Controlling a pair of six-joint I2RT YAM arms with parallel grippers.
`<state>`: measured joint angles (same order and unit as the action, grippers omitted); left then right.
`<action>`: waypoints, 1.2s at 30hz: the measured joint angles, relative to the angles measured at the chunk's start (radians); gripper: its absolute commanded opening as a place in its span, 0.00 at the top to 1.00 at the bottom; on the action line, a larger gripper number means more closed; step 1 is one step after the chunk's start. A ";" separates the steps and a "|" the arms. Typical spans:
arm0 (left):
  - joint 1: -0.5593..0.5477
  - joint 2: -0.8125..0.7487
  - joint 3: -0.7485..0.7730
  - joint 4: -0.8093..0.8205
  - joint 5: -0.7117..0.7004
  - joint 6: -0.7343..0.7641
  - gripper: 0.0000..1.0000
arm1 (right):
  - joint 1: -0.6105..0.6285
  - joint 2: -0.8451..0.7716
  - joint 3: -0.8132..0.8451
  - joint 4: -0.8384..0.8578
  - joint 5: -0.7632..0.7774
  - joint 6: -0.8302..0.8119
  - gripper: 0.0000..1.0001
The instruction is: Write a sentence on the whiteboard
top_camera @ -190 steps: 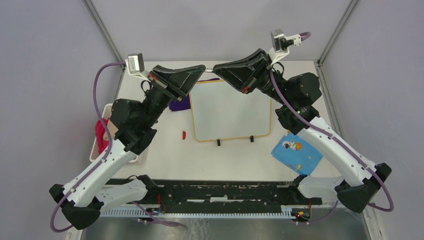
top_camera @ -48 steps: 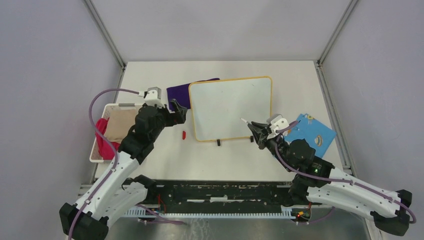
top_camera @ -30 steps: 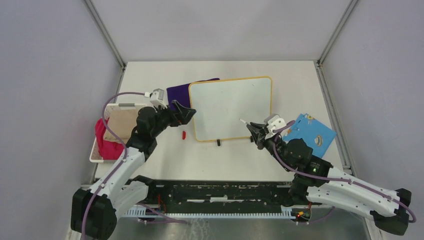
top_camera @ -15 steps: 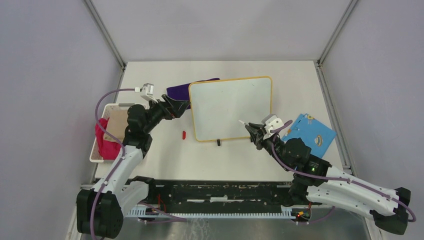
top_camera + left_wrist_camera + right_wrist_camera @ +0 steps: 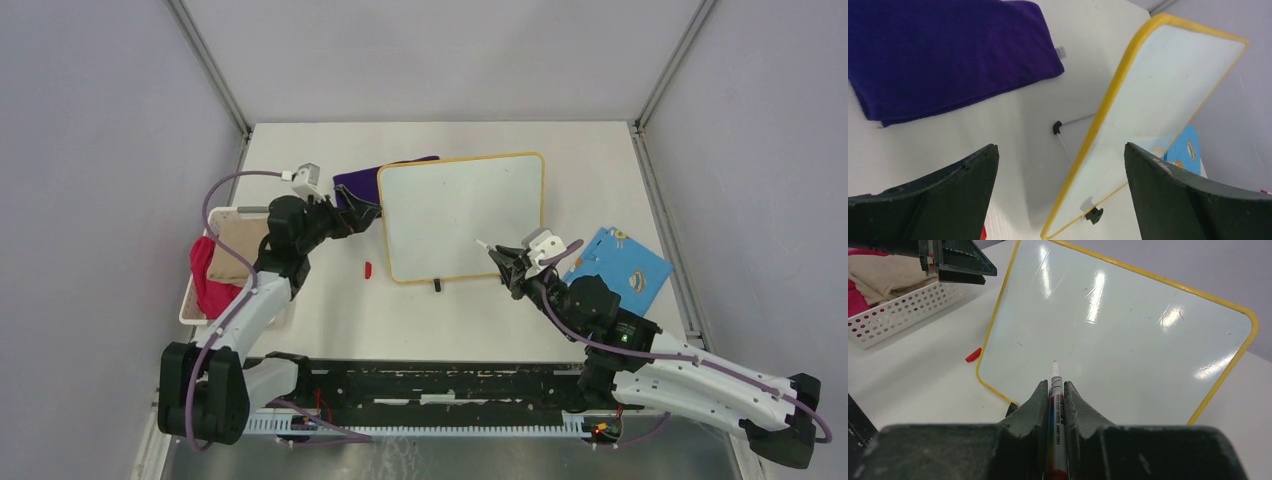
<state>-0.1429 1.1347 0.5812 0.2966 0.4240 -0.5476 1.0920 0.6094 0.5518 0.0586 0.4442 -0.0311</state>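
The whiteboard (image 5: 460, 215) lies mid-table, its yellow-framed surface blank; no sentence is in view. My right gripper (image 5: 503, 260) hovers at the board's near right corner, shut on a white marker (image 5: 1055, 410) whose bare tip points over the whiteboard (image 5: 1118, 330). My left gripper (image 5: 372, 210) sits wide open by the board's left edge. In the left wrist view that gripper (image 5: 1060, 146) frames the whiteboard (image 5: 1168, 100), its yellow edge running between the jaws without touching them.
A purple cloth (image 5: 355, 185) lies left of the board. A small red cap (image 5: 367, 269) rests near the board's near left corner. A white basket (image 5: 225, 290) of cloths stands at the far left, and a blue patterned cloth (image 5: 615, 265) lies at the right.
My left arm has swung its open gripper to the left along the board's left edge. The right gripper with the marker has come down toward the board.
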 measured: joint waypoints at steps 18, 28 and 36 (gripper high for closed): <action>-0.076 -0.073 0.369 -0.325 -0.307 0.206 0.00 | 0.000 0.012 0.000 0.000 -0.003 0.000 1.00; -0.064 -0.167 0.117 -0.279 -0.148 0.278 0.00 | 0.000 0.011 0.000 0.000 -0.013 0.000 1.00; -0.072 -0.248 -0.030 -0.266 -0.217 0.248 0.00 | 0.000 -0.002 0.000 -0.003 -0.026 0.000 1.00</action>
<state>-0.2153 0.8867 0.5514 0.0307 0.2070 -0.2996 1.0920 0.6075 0.5522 0.0559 0.4183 -0.0311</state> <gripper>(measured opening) 0.994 0.178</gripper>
